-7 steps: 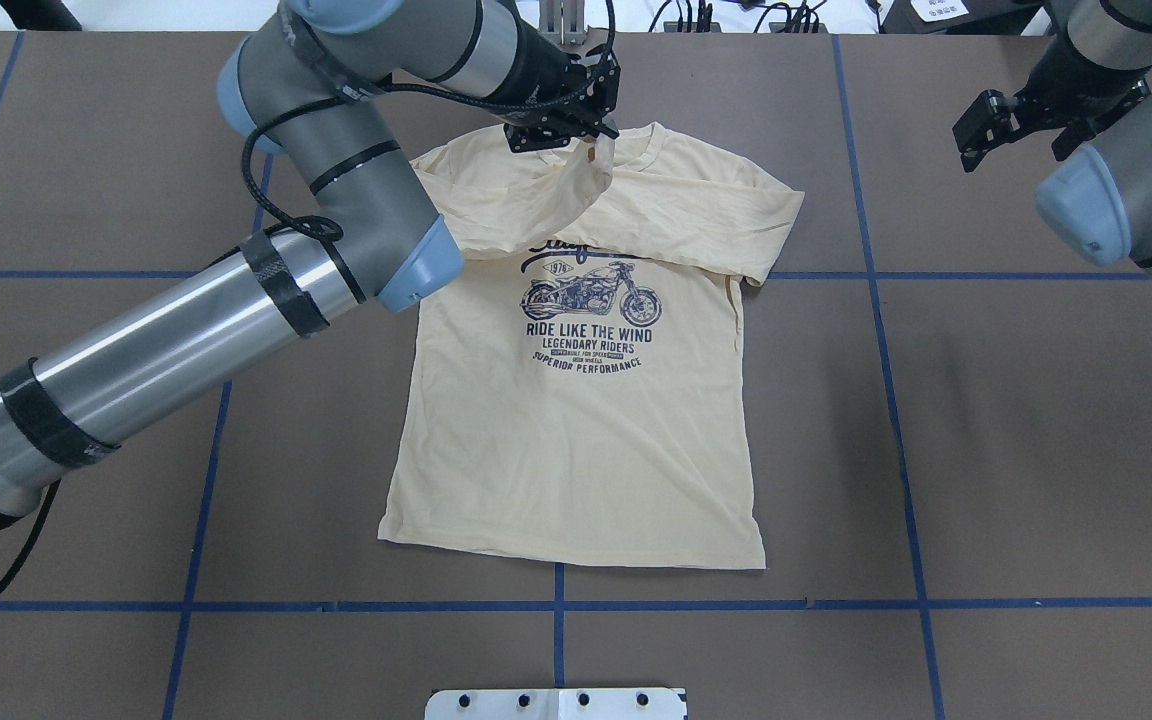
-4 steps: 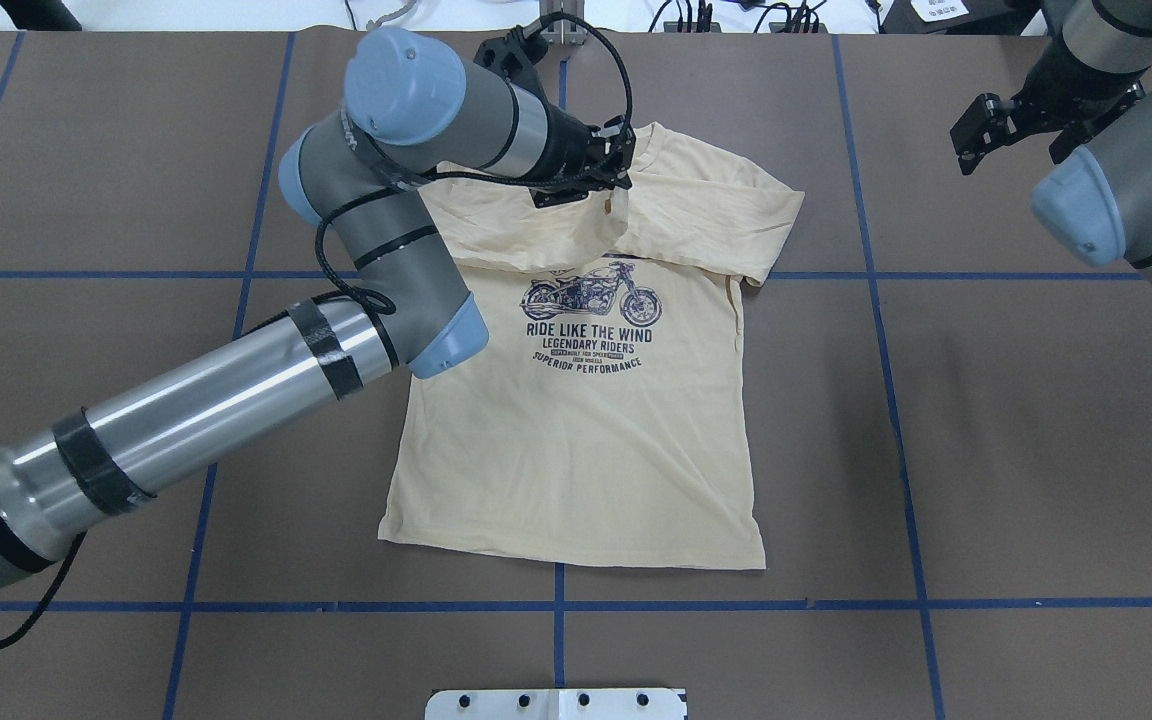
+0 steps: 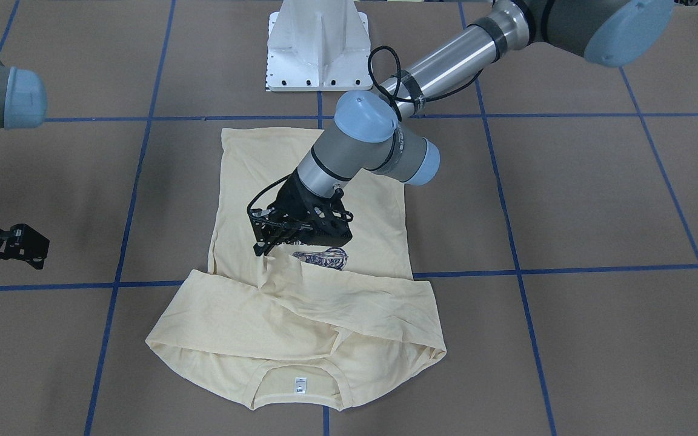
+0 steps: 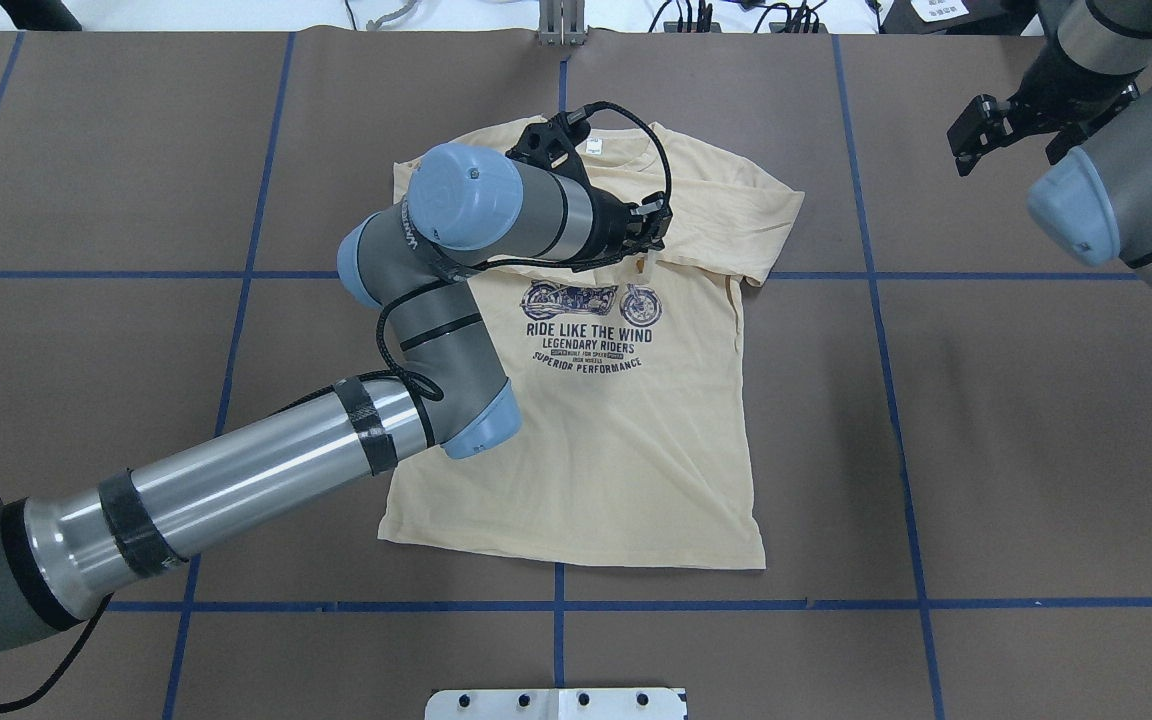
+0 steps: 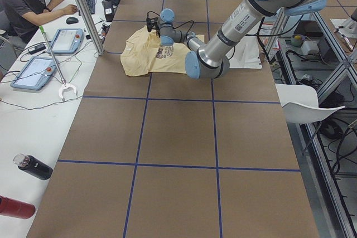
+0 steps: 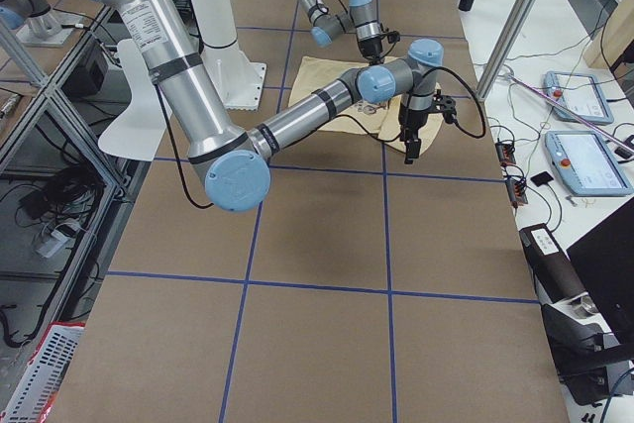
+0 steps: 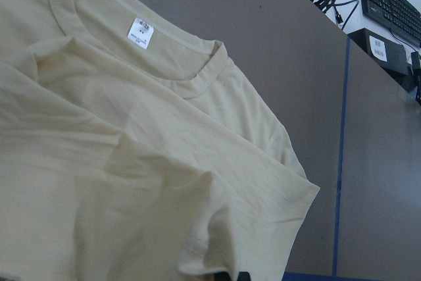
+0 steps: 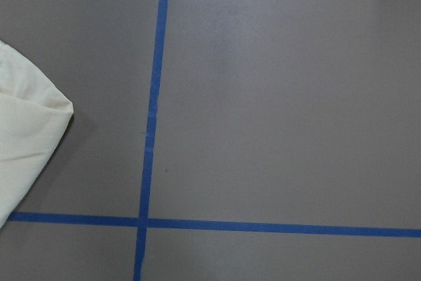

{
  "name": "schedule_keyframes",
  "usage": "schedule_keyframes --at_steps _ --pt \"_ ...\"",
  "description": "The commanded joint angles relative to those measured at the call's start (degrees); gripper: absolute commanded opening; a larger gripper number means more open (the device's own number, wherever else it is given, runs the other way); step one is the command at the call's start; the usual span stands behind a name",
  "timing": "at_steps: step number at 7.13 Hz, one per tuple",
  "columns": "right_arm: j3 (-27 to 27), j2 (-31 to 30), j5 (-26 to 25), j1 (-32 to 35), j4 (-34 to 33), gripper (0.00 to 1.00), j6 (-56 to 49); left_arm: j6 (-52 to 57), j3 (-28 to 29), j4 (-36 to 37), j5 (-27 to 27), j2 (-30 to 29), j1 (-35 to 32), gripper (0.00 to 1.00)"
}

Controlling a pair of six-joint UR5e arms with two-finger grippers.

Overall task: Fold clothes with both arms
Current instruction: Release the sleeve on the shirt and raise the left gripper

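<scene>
The cream-yellow T-shirt [image 4: 586,450] lies flat, print up, collar and white neck label [image 4: 593,146] at the far side. Both sleeves lie out at the shoulders. My left gripper [image 4: 648,250] is low over the top of the motorcycle print, shut on a fold of the shirt; in the front-facing view the left gripper [image 3: 264,247] pinches the fabric just above the shirt [image 3: 246,163]. The left wrist view shows the collar and label [image 7: 139,31]. My right gripper [image 4: 971,130] hangs open and empty at the far right, off the shirt; it also shows in the front-facing view [image 3: 25,245].
The white pedestal base [image 3: 319,48] stands at the robot's side of the brown, blue-taped table [image 4: 936,420]. An operator [image 5: 28,4] sits at a side table with tablets and bottles. A white chair [image 5: 307,104] stands beside the table.
My left gripper has carried a fold of the shirt from the collar towards the print and slightly to the right, lowering it over the chest. The right arm has barely moved.
</scene>
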Motion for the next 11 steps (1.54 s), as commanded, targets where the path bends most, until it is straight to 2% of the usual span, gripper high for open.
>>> schedule_keyframes --at_steps 1,3,6,7,8,9,10,11 --pt "-0.42 0.14 0.00 -0.02 0.07 1.00 -0.02 -0.08 0.11 -5.95 2.22 -0.57 0.12 1.00" --pt "-0.59 0.22 0.00 -0.02 0.07 1.00 -0.02 0.19 0.64 -7.30 4.86 -2.59 0.21 1.00" --pt "-0.24 0.40 0.70 0.16 1.03 1.00 0.50 0.28 -0.41 -6.96 4.43 -1.99 -0.40 1.00" --pt "1.32 -0.21 0.70 0.16 1.04 1.00 1.55 0.19 -2.16 -6.26 4.25 -0.85 -0.49 0.99" --pt "3.69 -0.65 1.49 0.16 0.95 1.00 3.91 0.36 -6.87 -3.21 2.07 2.47 -0.67 0.99" --pt "6.24 -1.96 4.37 -0.28 1.04 1.00 6.28 0.63 -15.80 3.09 -1.86 7.72 -1.45 0.99" --pt "9.22 -3.10 5.35 -1.50 1.04 1.00 8.13 1.76 -23.11 9.59 -2.08 10.73 -1.72 0.99" --pt "11.95 -4.60 5.80 -4.30 1.12 1.00 12.16 3.16 -27.53 15.49 -2.08 12.15 -1.99 0.99"
